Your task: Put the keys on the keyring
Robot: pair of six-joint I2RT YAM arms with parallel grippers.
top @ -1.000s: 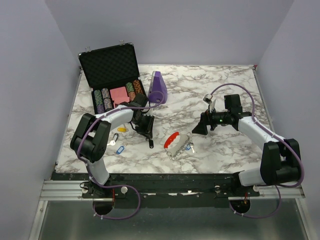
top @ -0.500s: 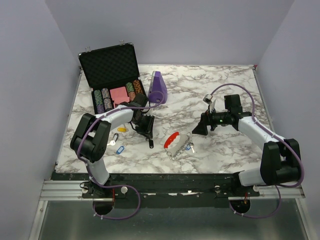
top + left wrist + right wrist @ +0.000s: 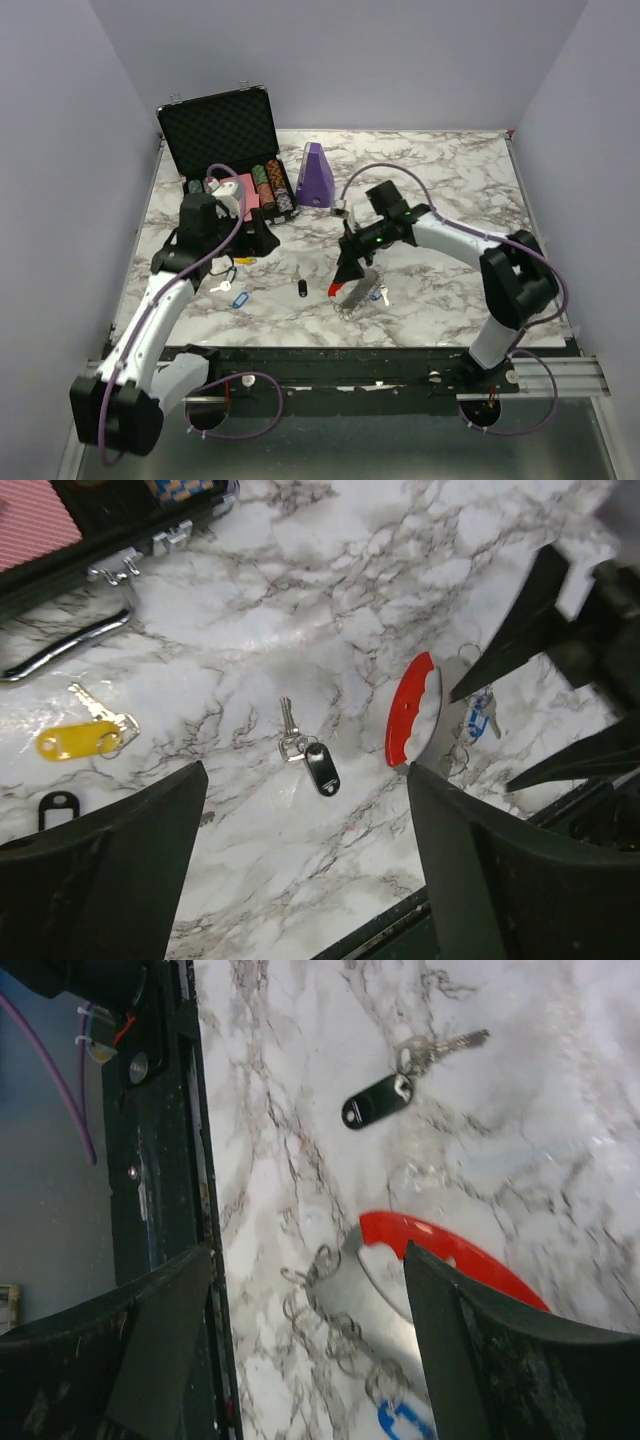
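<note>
Hovering right pincer [image 3: 346, 276] above keyring [image 3: 450, 1255] near table edge [image 3: 212, 1110], black key [image 3: 378, 1100] apart

We get bright even light, soft shadows, slight glare on the surface [image 3: 300, 630], left wrist view blurry at 3 o'clock.

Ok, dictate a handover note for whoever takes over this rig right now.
Left claw: open, empty, by the chip case.
Right claw: open, empty, just above the keyring.
Keyring lies on the table; one blue-tagged key sits at its chain, attached or not I cannot tell.
Loose: black-tagged key left of the ring, yellow-tagged key and second blue-tagged key farther left.
Done: nothing certain. Left: thread the loose keys on.
</note>
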